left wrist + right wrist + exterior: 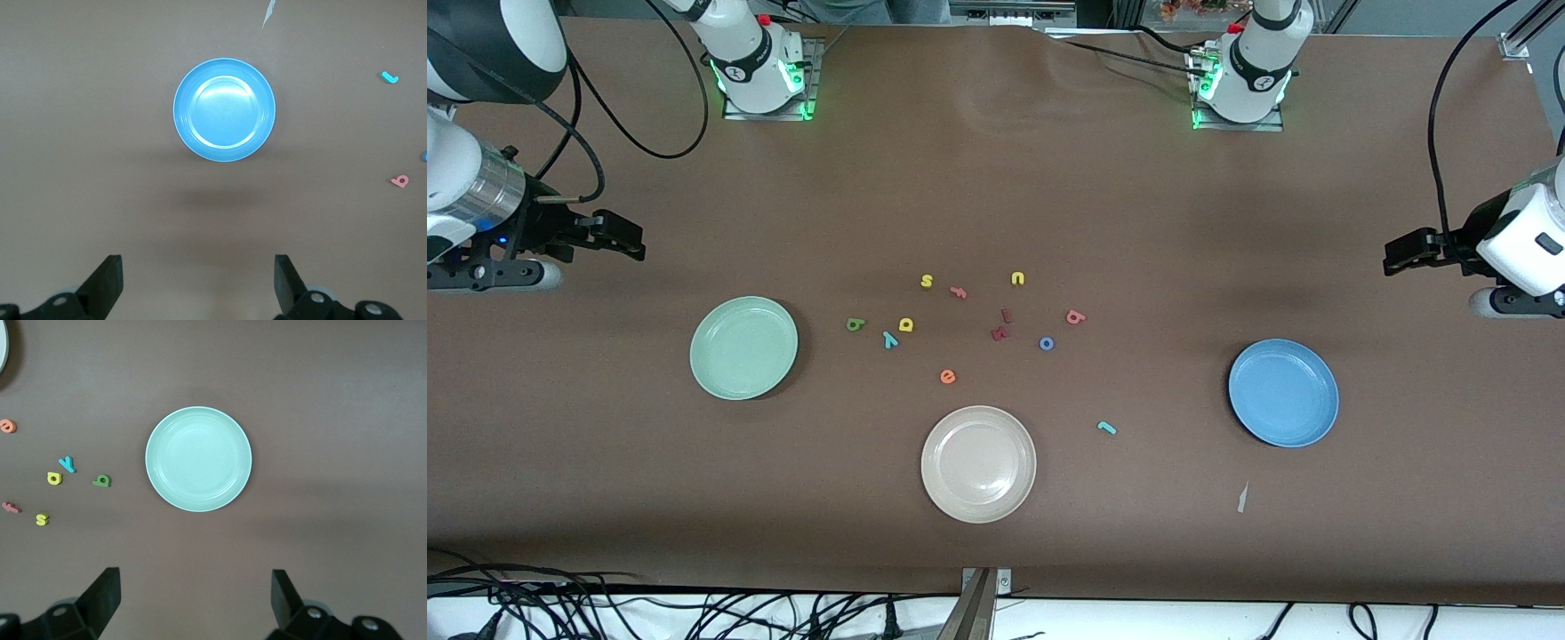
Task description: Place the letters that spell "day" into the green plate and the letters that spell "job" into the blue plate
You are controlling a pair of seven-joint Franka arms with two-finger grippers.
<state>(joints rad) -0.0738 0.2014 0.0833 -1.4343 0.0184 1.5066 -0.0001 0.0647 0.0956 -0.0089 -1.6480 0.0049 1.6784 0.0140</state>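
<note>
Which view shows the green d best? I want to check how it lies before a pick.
The right wrist view: the green d shows largest there, flat beside the green plate. The front view shows it small; the left wrist view misses it.

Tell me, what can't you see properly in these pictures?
- Dark red foam letters, front view: too small to read.
- Round beige plate, right wrist view: cut off by the picture's edge.
- Blue ring-shaped foam o, left wrist view: only a sliver shows at the edge.
- Pale scrap on the brown table: too small to identify.
</note>
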